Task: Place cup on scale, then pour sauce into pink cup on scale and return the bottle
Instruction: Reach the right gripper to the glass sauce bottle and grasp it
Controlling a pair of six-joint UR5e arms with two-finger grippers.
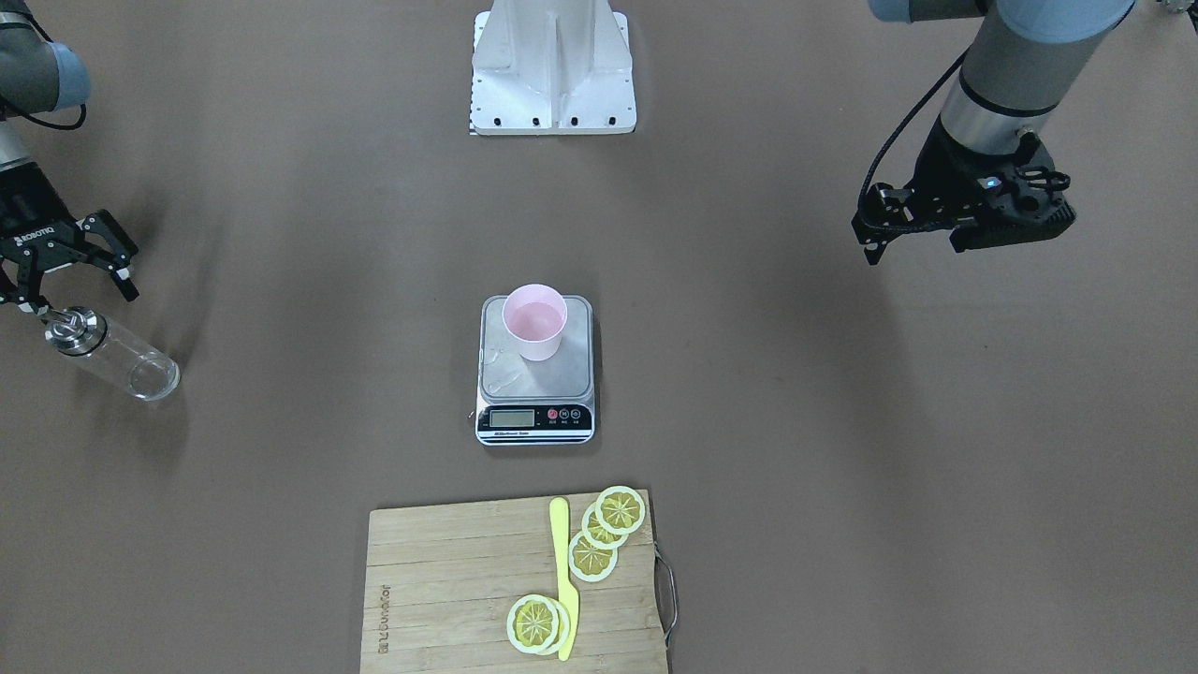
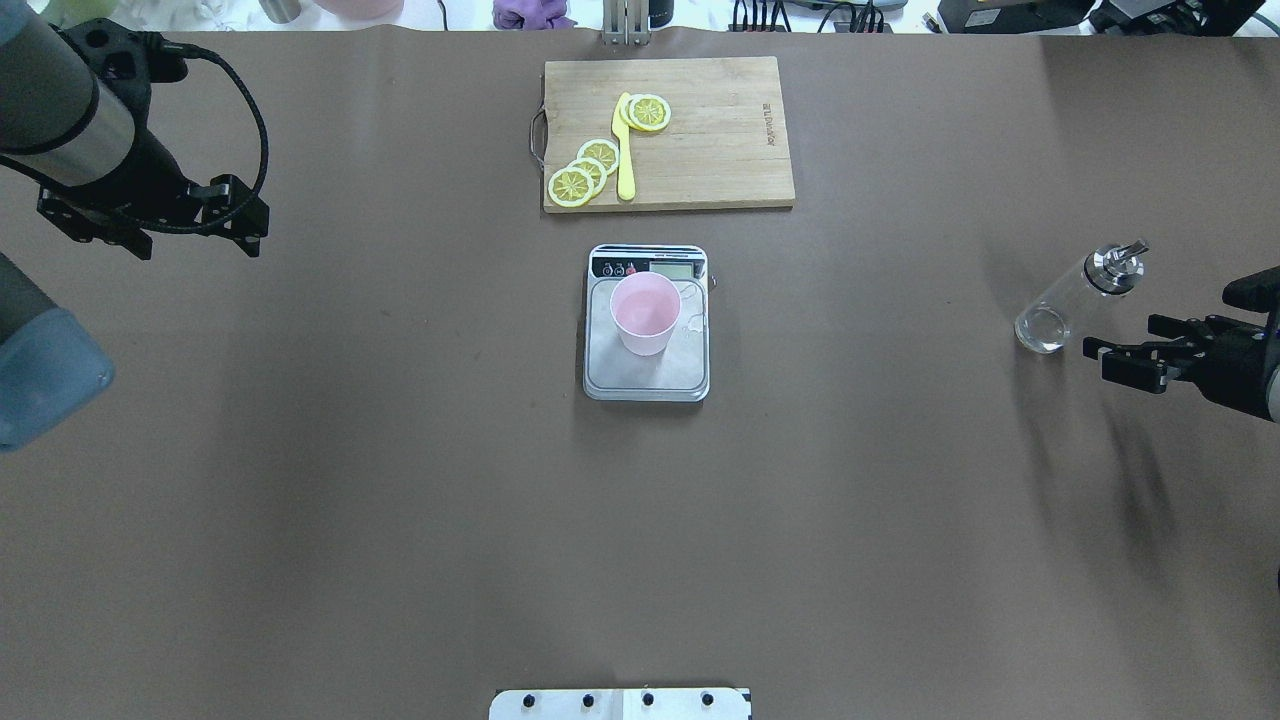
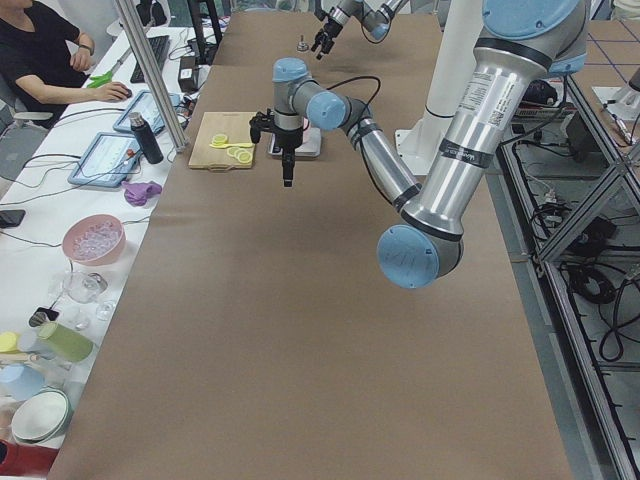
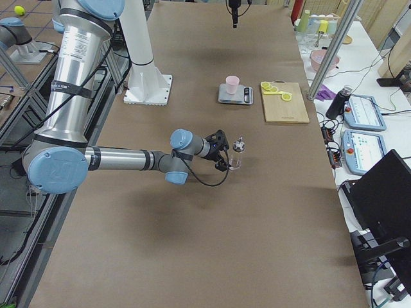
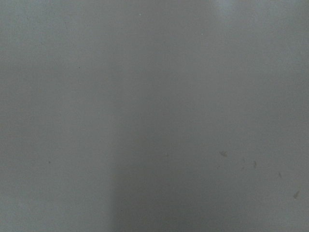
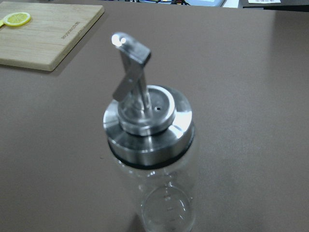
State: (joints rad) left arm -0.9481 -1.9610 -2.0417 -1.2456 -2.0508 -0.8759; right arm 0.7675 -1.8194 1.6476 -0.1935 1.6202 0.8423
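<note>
The pink cup (image 1: 534, 321) stands upright on the steel platform of the scale (image 1: 535, 374) at the table's middle. I cannot make out sauce inside it; faint wet marks show on the platform. The clear bottle (image 1: 110, 353) with its metal spout cap stands upright on the table at the robot's right, and looks empty in the right wrist view (image 6: 149, 145). My right gripper (image 1: 82, 298) is open just beside the cap, on the robot's side, not touching it. My left gripper (image 1: 969, 220) hangs high over the table's left part, far from everything; its fingers are visible.
A wooden cutting board (image 1: 449, 599) with lemon slices (image 1: 599, 538) and a yellow knife (image 1: 564, 580) lies beyond the scale on the operators' side. The robot's white base (image 1: 552, 70) stands behind the scale. A person sits at a desk beside the table (image 3: 40, 60).
</note>
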